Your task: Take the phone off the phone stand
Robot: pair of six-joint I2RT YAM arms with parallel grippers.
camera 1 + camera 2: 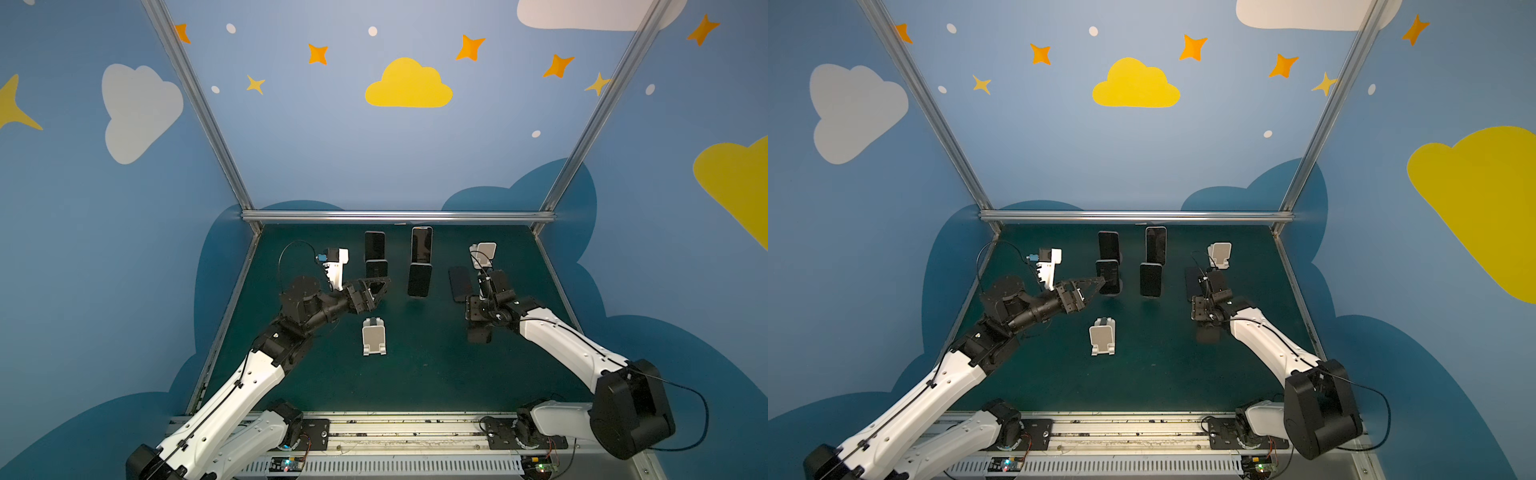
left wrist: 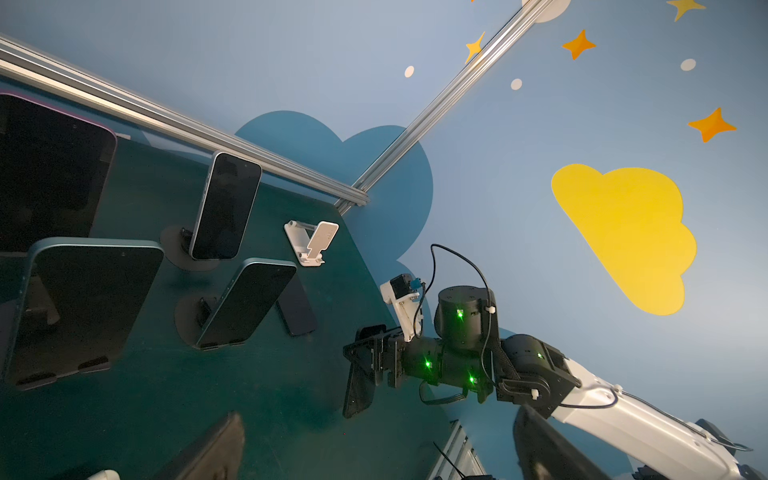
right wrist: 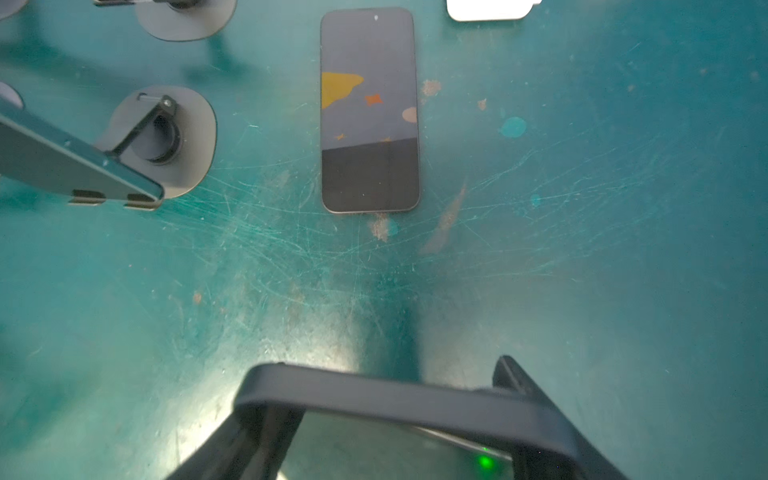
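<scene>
Phone pinched in right hand; left hand spread wide.

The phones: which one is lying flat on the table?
The dark phone beside the right arm, screen up; four others lean on stands, another phone hangs in the right tool.

Propped phones standing two-by-two at rear middle of table, flat phone lying right of them, empty stand sitting behind it, second empty stand sitting before the group, held phone hanging in right gripper before flat phone.
</scene>
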